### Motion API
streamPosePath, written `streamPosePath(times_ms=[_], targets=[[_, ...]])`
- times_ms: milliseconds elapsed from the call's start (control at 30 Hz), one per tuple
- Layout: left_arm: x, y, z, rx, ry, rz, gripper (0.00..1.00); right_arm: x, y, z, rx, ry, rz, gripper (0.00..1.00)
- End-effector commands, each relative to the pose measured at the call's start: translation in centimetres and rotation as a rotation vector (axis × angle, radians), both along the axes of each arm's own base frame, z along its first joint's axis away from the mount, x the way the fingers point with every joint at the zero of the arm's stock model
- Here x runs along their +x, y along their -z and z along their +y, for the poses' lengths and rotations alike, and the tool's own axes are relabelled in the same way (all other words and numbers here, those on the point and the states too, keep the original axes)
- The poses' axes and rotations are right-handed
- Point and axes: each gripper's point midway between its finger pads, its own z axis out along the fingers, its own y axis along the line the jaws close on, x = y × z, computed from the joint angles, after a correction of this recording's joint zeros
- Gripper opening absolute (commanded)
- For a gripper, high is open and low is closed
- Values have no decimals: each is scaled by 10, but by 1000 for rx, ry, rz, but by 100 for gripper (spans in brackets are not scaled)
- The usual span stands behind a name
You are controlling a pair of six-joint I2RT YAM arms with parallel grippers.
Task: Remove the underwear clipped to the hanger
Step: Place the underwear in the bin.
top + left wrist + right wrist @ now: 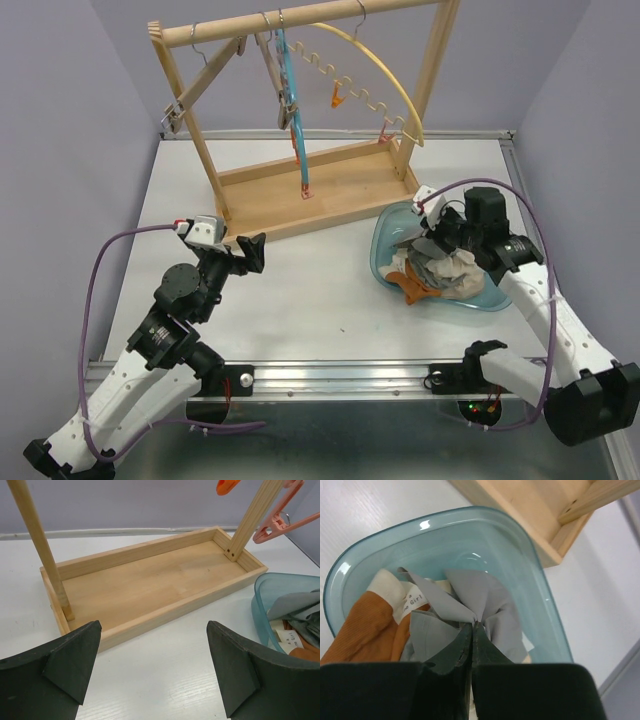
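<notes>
The left gripper (251, 251) is nearest, on the left. It hovers high over the white table (300, 300) with its two dark fingers spread wide and nothing between them, pointing toward the rack.

On the right, the right gripper (472, 626) reaches down into a translucent blue tub (545, 600). The tub stands on the table just beside the rack's right-hand corner. The gripper's fingers are pressed together, pinching a fold of a grey piece (465, 592) that bunches at the tips.

The underwear (440, 272) lies heaped in this tub, with grey, orange-brown and pale cloth tangled together. An orange-brown piece (367, 625) with a pale band and a label lies beside the grey one. In the top view the right wrist covers part of the pile.

Beyond both grippers stands a wooden rack (260, 195) with a shallow tray base, two slanted posts and a top rail. From the rail hang a wooden hanger (205, 80) at the left, a blue hanger (285, 70) in the middle and a yellow hanger (372, 55) at the right. Orange clips (338, 97) hang near the yellow one. Lilac walls close in behind and at the sides.
</notes>
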Motion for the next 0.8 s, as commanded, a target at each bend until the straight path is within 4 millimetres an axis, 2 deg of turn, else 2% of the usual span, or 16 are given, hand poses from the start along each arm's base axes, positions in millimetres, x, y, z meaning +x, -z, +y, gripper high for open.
streamPosePath(times_ms=[0,167,233,333,367,400,500,533,567,767], targets=[[3,-7,-1,-17,1,-41,98,8,4,12,74,-19,-10,4],[3,-8,-2,-15,6,-43,98,11,38,14,54,-15,94,16],[3,-8,-1,-17,4,-45,98,12,48,11,38,1,119,24],[2,-9,-1,-17,6,-48,98,11,52,8,38,22,135,39],[2,-9,-1,-17,7,-50,98,11,52,8,42,25,134,45],[2,-9,-1,-16,6,-50,98,10,47,8,45,25,118,56],[2,-9,-2,-15,10,-50,98,8,37,7,67,36,96,79],[2,-9,-2,-14,10,-49,98,5,29,7,80,39,74,96],[2,-9,-2,-16,12,-49,98,4,27,6,84,45,66,100],[2,-8,-3,-10,13,-49,98,-3,3,-2,135,111,-1,100]])
